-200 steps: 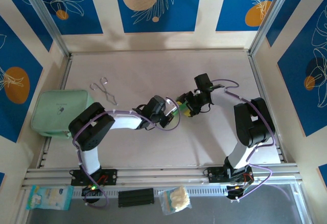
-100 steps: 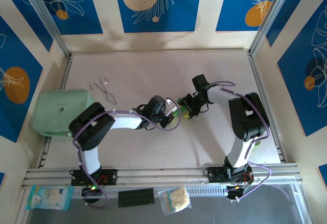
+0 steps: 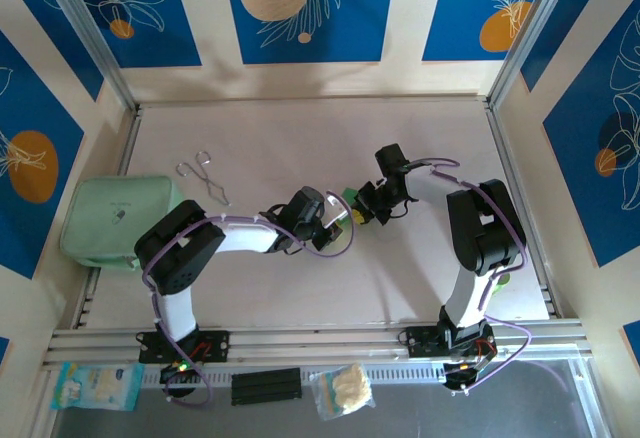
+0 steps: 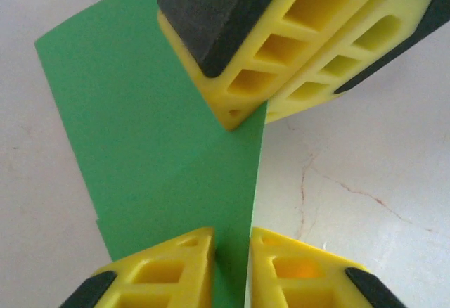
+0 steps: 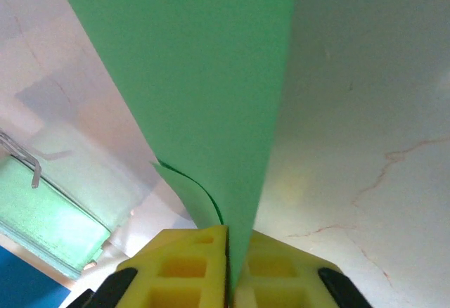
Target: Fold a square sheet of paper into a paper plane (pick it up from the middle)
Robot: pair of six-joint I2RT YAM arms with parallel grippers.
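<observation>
The square sheet of paper (image 3: 348, 197), bright green and folded along a crease, is held above the table's middle between the two grippers. My right gripper (image 3: 363, 206) is shut on one end of it; in the right wrist view the folded paper (image 5: 197, 76) runs up out of the pinched jaws (image 5: 228, 234), one layer curling off to the left. My left gripper (image 3: 337, 220) stands slightly open, and the paper's edge (image 4: 155, 146) lies in the narrow gap between its fingertips (image 4: 232, 234). The right gripper's yellow fingers (image 4: 281, 48) bite the sheet's far end.
A pale mint-green pouch (image 3: 120, 220) lies at the table's left edge, also seen in the right wrist view (image 5: 49, 216). Metal tongs (image 3: 205, 180) lie behind it. Small packets (image 3: 95, 386) (image 3: 343, 390) and a black block (image 3: 265, 386) sit on the front ledge.
The right gripper has shifted slightly left and closed on the paper. The left gripper's jaws have parted a little from shut. The paper stays between them.
</observation>
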